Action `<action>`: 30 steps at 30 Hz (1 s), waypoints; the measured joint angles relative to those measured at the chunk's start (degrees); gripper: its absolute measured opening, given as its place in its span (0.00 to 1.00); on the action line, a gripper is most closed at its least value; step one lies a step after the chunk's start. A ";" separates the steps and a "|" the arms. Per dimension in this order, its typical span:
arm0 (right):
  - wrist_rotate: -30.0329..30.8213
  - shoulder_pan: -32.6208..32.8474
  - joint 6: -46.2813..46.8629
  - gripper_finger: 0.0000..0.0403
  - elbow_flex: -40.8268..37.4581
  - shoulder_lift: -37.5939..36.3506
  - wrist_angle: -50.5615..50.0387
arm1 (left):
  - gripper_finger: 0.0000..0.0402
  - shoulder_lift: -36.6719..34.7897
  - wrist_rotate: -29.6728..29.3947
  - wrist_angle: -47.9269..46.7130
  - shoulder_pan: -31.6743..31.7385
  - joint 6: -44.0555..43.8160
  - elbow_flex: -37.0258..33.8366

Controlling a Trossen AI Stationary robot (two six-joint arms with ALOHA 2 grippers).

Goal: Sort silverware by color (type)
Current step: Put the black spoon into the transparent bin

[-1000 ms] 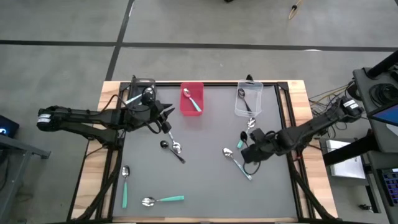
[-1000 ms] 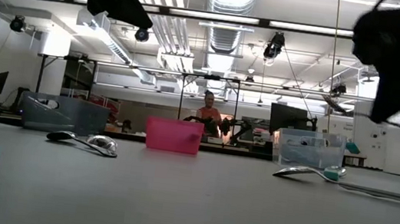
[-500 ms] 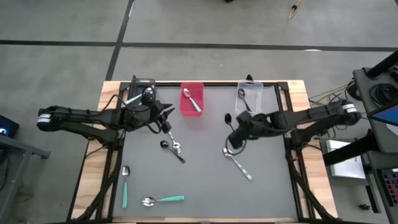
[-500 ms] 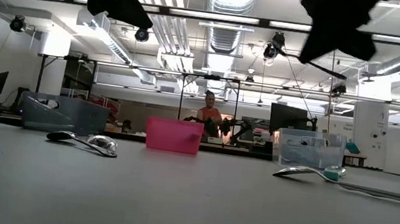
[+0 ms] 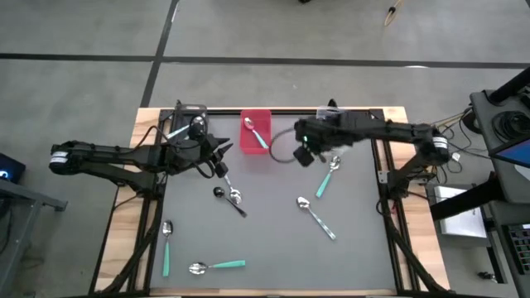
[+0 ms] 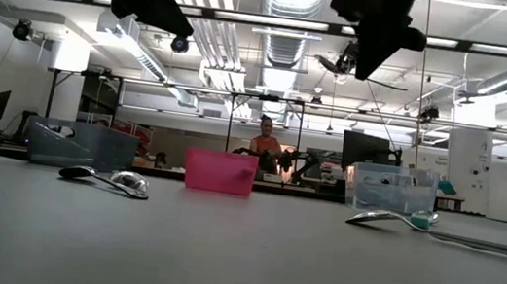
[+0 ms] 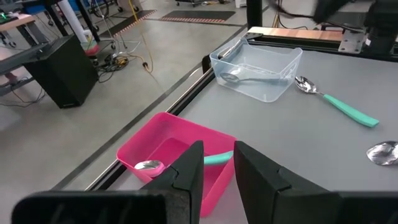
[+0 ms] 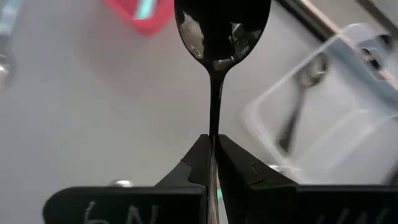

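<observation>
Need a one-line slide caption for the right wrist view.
Right end effector shut on a black spoon, raised above the table near the clear bin.

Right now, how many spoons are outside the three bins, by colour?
Teal-handled silver spoons: 3
Pale-handled silver spoons: 2
All-black spoons: 2, one on the grey mat, one held in the right gripper
Total: 7
</observation>
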 joint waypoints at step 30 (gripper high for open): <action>-19.82 -39.86 -18.35 0.02 -3.81 12.02 -6.15 | 0.18 0.00 0.03 -2.45 0.00 -0.06 -0.07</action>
